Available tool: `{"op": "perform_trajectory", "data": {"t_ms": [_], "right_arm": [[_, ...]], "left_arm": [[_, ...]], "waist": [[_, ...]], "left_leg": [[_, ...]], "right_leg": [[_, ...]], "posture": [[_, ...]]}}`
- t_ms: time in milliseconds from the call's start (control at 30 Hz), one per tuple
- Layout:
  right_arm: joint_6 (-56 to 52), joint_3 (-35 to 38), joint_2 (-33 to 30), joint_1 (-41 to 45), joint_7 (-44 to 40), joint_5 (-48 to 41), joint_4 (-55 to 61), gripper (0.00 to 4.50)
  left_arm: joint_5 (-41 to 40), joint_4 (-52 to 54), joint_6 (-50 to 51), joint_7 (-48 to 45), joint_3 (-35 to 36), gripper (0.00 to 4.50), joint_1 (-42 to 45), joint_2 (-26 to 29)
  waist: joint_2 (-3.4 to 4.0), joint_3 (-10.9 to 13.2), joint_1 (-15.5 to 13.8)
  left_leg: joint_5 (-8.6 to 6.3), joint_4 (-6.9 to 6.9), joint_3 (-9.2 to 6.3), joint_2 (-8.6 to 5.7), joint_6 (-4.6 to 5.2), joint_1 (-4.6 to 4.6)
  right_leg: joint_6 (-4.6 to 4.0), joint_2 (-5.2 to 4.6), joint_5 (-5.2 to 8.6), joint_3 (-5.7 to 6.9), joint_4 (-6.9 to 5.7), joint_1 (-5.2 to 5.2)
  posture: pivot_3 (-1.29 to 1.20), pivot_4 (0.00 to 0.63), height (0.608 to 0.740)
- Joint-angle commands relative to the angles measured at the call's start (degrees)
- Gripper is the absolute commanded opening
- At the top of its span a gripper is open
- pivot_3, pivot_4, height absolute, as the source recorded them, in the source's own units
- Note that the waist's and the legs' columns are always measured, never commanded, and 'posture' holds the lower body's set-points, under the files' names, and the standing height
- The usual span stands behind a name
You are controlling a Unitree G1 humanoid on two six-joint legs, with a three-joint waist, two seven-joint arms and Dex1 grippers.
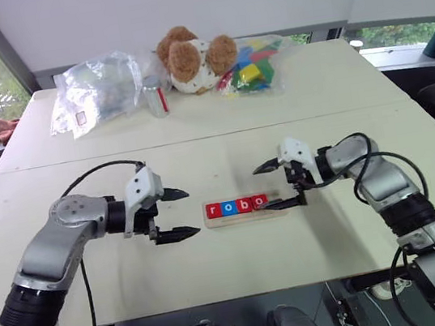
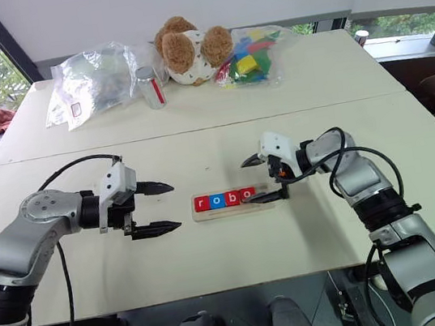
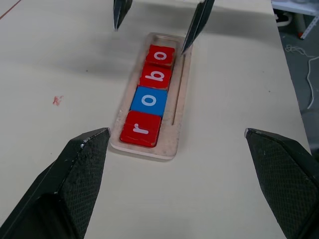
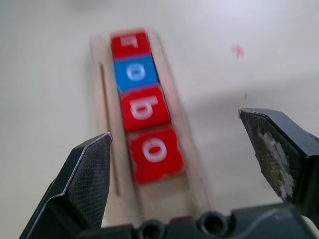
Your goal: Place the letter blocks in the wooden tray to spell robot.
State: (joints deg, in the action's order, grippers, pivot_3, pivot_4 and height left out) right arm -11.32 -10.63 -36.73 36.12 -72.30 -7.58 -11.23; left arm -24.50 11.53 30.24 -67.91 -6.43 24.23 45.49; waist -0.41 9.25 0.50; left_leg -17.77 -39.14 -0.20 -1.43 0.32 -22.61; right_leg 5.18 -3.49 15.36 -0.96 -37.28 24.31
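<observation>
Four letter blocks [image 1: 237,206] spelling "robo" lie in a row in the wooden tray [image 1: 246,215] at mid-tabletop [image 1: 216,261], the tray's right end slot bare. The left pincer [image 1: 181,213] hangs released just left of the tray; the right pincer [image 1: 274,185], jaws also spread and empty, straddles the tray's right end.

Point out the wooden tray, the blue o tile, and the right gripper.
wooden tray [image 3: 175,130], left wrist view, bare rim beside the tiles.
blue o tile [image 3: 148,100], left wrist view, centre of its face.
right gripper [image 1: 275,184], left eye view, midway between its open fingertips.
</observation>
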Motion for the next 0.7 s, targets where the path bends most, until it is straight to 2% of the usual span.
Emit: {"op": "perform_trajectory", "data": {"t_ms": [33, 100, 233, 333, 400, 533, 700], "right_arm": [[-11.9, 10.5, -1.1, -1.9, 7.9, -6.9, 9.3, 4.44], [-17.2, 16.9, 0.1, -4.4, 15.7, -8.7, 11.8, 4.44], [-18.4, 26.4, 4.7, -11.4, 36.9, -3.1, 15.8, 4.44], [-18.8, 28.7, 11.8, -15.9, 56.1, 5.3, 21.0, 4.44], [-23.1, 30.7, 18.1, -16.8, 66.5, 7.7, 23.8, 4.44], [-28.6, 31.1, 27.2, -17.9, 78.1, 11.1, 28.5, 4.44], [-31.3, 29.4, 32.0, -17.6, 82.6, 11.5, 27.9, 4.44]], "left_arm": [[-2.9, 2.1, 1.8, 0.1, 2.5, 4.50, 1.8, -0.2], [-4.4, 2.3, 3.1, 0.2, 2.9, 4.50, 3.1, -0.9], [-4.7, 2.5, 3.7, -0.3, 1.9, 4.50, 5.0, -1.1], [-4.0, 0.7, 3.1, -1.4, 0.8, 4.50, 5.6, -1.2], [-2.8, -1.2, 2.0, -1.8, -0.2, 4.50, 6.5, -2.0], [-1.7, -3.1, 0.8, -2.3, -1.6, 4.50, 8.5, -3.6], [-0.9, -3.4, 0.5, -1.7, -2.1, 4.50, 8.4, -4.9]], "waist": [[0.00, 0.0, 0.0], [0.00, 0.0, -0.1], [-0.04, 0.0, -0.1], [-0.02, 0.0, 0.2], [0.01, 0.0, 0.6], [0.02, 0.0, 0.4], [0.02, 0.0, 0.3]], "left_leg": [[0.00, 0.00, -0.01, 0.00, 0.01, 0.01], [-0.01, 0.00, -0.03, 0.00, 0.01, -0.01], [-0.01, 0.01, -0.04, 0.00, 0.00, -0.01], [0.19, 0.09, -0.01, -0.02, -0.34, -0.03], [0.23, 0.13, 0.03, -0.01, -0.42, -0.03], [0.26, 0.08, 0.10, -0.02, -0.43, 0.02], [0.14, 0.04, 0.09, -0.03, -0.22, 0.04]], "right_leg": [[0.00, 0.00, 0.00, 0.00, 0.00, 0.00], [0.00, -0.01, 0.00, 0.00, 0.00, 0.00], [0.00, -0.01, 0.00, -0.01, 0.00, -0.01], [0.00, -0.01, 0.00, -0.03, -0.01, 0.06], [0.00, 0.04, 0.00, -0.10, -0.08, 0.14], [0.00, 0.07, 0.00, -0.18, -0.33, 0.20], [0.00, 0.09, 0.00, -0.17, -0.43, 0.20]], "posture": [[0.00, 0.150, 0.740], [0.00, 0.150, 0.740], [0.00, 0.150, 0.740], [0.00, 0.150, 0.740], [0.00, 0.150, 0.740], [0.00, 0.150, 0.740], [0.00, 0.150, 0.740]]}}
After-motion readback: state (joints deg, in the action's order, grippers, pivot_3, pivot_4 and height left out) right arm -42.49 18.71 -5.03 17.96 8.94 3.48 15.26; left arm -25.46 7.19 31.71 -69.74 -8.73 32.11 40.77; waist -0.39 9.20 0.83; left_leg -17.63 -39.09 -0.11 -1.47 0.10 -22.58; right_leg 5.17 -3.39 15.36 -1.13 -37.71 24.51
